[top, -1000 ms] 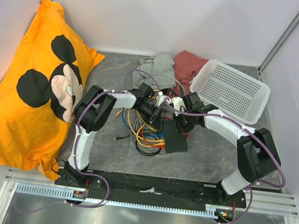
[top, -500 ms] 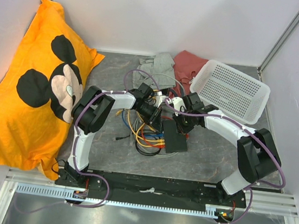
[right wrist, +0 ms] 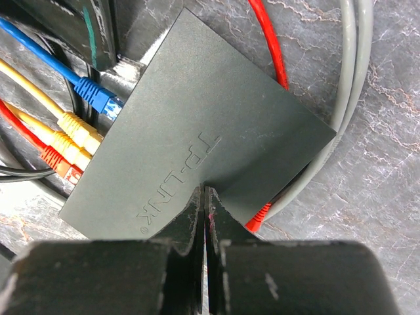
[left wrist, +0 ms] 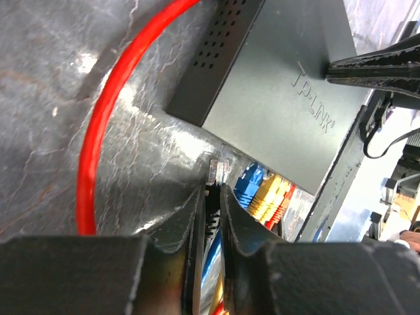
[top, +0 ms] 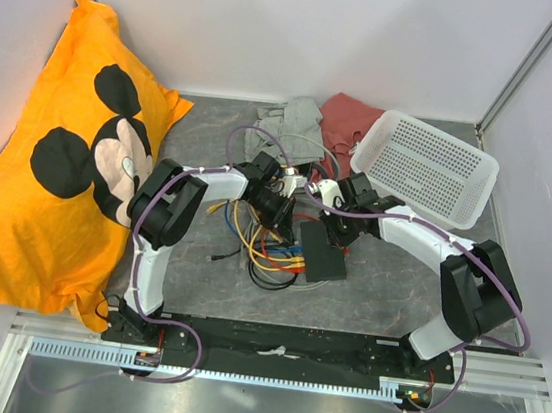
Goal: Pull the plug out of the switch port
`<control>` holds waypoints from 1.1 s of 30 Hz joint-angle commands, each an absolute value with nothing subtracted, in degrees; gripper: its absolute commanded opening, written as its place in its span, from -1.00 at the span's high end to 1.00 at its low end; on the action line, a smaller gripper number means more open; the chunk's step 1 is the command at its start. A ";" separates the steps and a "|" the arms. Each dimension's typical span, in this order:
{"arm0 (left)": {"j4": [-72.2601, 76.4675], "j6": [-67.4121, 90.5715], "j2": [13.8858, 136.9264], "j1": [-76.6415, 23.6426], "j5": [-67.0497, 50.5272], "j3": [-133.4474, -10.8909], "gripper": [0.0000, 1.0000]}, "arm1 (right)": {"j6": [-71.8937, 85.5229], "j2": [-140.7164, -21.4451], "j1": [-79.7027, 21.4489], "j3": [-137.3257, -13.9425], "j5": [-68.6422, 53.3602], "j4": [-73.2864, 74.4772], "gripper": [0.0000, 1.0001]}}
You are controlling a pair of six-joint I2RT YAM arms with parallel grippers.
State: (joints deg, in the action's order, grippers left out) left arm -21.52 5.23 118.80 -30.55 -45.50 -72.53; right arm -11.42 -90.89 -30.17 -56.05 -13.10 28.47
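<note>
My left end effector (left wrist: 211, 189) is pinching a clear plug (left wrist: 216, 170), its two fingers almost together, with the dark cable running back between them. The plug lies lengthwise along the fingers and points at the long side of the black box (left wrist: 275, 98). Its tip is just beside that side, next to the blue plug (left wrist: 251, 178). I cannot tell which switch port it belongs to, nor whether the tip touches the box. Yellow plugs (left wrist: 270, 195) sit in the same row.

My right end effector (right wrist: 205, 190) is pressed together, with its tips down on the box's flat top near the edge away from the plugs. A red cable (right wrist: 268, 46) and grey cables (right wrist: 351, 79) pass under and around that edge.

From the top camera, the box lies flat on the bench (top: 214, 138), long axis running far to near, plug side facing left toward a heap of coloured cables (top: 270, 256). The left arm (top: 170, 204) is folded at the elbow with its forearm reaching right and low over the cables. The right arm (top: 424, 235) stretches left from its own bent elbow, wrist tipped down onto the box.
</note>
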 commanded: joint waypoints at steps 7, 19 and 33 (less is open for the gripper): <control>-28.04 -3.16 115.32 -27.33 -32.61 -67.94 0.97 | -14.24 -90.27 -29.80 -52.74 -7.65 29.88 1.00; -31.55 -13.87 110.04 -24.44 -21.63 -72.06 0.97 | -14.68 -89.74 -29.88 -52.38 -7.65 29.97 1.00; -34.01 -19.34 108.37 -20.92 -34.15 -75.06 0.46 | -14.77 -89.38 -29.80 -51.94 -8.00 29.27 1.00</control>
State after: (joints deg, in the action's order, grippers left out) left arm -30.68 -14.68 110.80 -23.24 -30.72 -73.08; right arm -13.34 -89.30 -30.17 -54.00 -11.77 24.88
